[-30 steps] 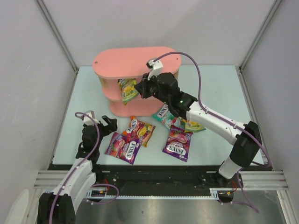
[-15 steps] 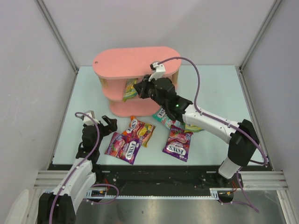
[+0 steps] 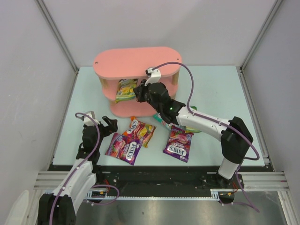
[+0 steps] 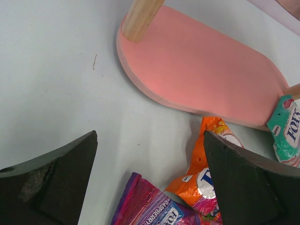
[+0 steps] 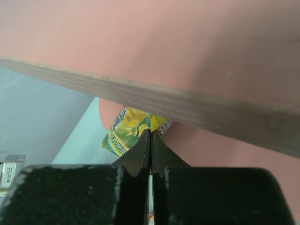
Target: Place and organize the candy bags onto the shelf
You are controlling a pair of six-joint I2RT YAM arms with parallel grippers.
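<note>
The pink three-tier shelf [image 3: 136,60] stands at the back of the table. My right gripper [image 3: 139,92] reaches in under the top board and is shut on a yellow-green candy bag [image 3: 125,89] over the middle tier. In the right wrist view the closed gripper [image 5: 151,134] pinches that bag [image 5: 127,126] at its edge. On the table lie two purple bags [image 3: 124,147] [image 3: 178,144], a red-orange bag [image 3: 141,131], and a teal bag [image 3: 161,117] and a second yellow-green bag [image 3: 195,128], both partly under the right arm. My left gripper [image 3: 108,125] is open and empty beside the near purple bag [image 4: 154,208].
In the left wrist view the shelf's bottom board [image 4: 206,75], the red-orange bag [image 4: 208,176] and the teal bag [image 4: 287,131] lie ahead. The top board's edge [image 5: 187,105] hangs just above my right gripper. Grey walls enclose the table.
My right gripper has pushed left and deeper between the shelf's tiers with the yellow-green bag, which now lies flatter over the middle board. The left arm has not moved.
</note>
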